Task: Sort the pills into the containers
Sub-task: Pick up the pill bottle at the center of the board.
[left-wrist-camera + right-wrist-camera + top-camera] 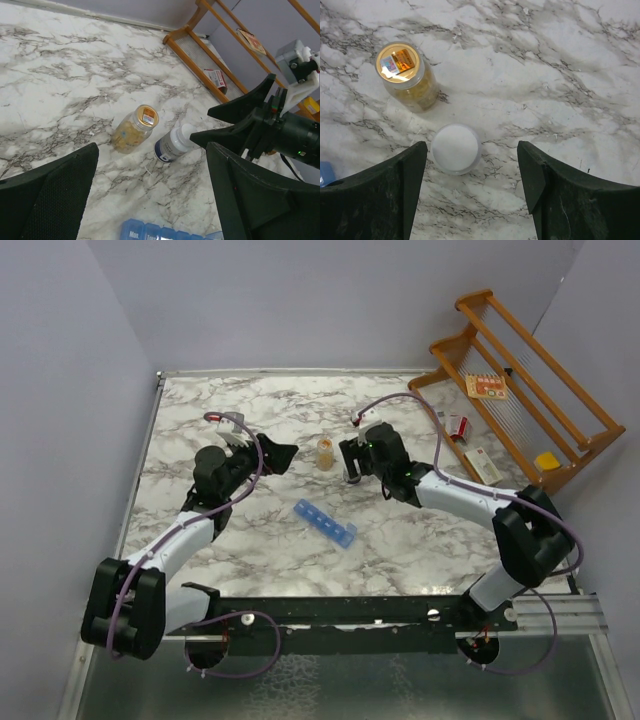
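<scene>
Marble-pattern table (290, 565) glossy; containers (325, 523) translucent blue plastic; rack (515, 390) wood.

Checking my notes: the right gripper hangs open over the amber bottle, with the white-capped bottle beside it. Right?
Not quite. In the right wrist view the open right gripper hangs over the white-capped bottle; the amber bottle stands beside it.

On the table there are one amber bottle (410, 75), one white-capped bottle (456, 148), one blue strip of containers (325, 524) and one wooden rack (525, 405).
</scene>
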Controlling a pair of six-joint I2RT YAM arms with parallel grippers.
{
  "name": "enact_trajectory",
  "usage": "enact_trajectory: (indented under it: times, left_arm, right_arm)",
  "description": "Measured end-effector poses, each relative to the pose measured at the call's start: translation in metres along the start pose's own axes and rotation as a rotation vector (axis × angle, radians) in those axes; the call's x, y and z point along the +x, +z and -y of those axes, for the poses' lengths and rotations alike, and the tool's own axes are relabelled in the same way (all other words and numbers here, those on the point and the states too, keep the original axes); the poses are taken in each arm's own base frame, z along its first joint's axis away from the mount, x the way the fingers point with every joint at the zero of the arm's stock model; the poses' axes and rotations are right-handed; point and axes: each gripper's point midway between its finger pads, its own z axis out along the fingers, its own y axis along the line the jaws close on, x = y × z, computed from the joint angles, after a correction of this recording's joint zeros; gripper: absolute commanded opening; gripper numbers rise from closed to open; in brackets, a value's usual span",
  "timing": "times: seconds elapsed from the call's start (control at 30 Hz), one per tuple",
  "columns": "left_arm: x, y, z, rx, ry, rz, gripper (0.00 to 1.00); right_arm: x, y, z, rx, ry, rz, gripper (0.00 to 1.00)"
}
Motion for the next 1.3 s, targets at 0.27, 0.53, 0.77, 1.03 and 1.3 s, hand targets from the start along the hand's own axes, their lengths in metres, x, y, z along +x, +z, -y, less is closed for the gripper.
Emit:
enact_trajectory:
  times: [0.27, 0.53, 0.77, 1.03, 1.3]
  left_arm:
    - [0.004, -0.003, 0.0, 0.0, -0.002, -0.005, 0.91]
    - [0.004, -0.003, 0.0, 0.0, -0.003, -0.005, 0.91]
    - [0.006, -0.002, -0.002, -0.004, -0.012, -0.01, 0.9]
    - [0.006, -0.001, -0.002, -0.003, -0.015, -0.009, 0.9]
    - [0.006, 0.0, 0.0, 0.011, -0.004, -0.011, 0.84]
  right_arm:
    - [0.019, 0.01, -0.009, -0.031, -0.003, -0.05, 0.69]
    - [0.028, 0.015, -0.013, -0.042, 0.001, -0.07, 0.6]
    - [0.034, 0.018, -0.015, -0.052, 0.002, -0.086, 0.51]
    - [0.032, 0.022, -0.018, -0.062, 0.007, -0.086, 0.06]
    - [0.029, 0.024, -0.02, -0.07, -0.003, -0.094, 0.01]
